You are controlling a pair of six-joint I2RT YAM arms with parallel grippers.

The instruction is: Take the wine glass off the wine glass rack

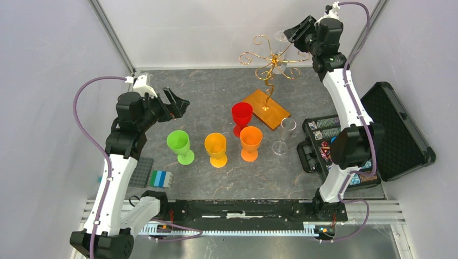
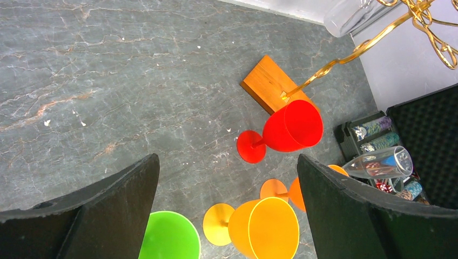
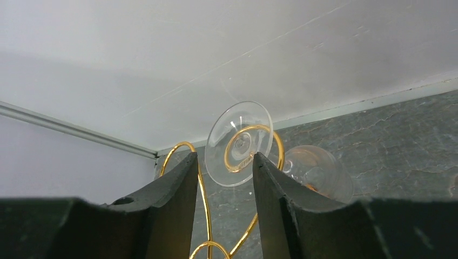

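Note:
The gold wire wine glass rack stands on its amber base at the back of the table. A clear wine glass hangs upside down from one of its spiral arms. In the right wrist view its round foot rests in a gold spiral, with the bowl below. My right gripper is partly shut, its fingertips at the foot on either side. My left gripper is open and empty over the table's left side, above the coloured cups.
Red, orange, yellow and green goblets stand mid-table. A second clear glass stands right of them. An open black case holding chips lies on the right. Small blocks lie near the left front.

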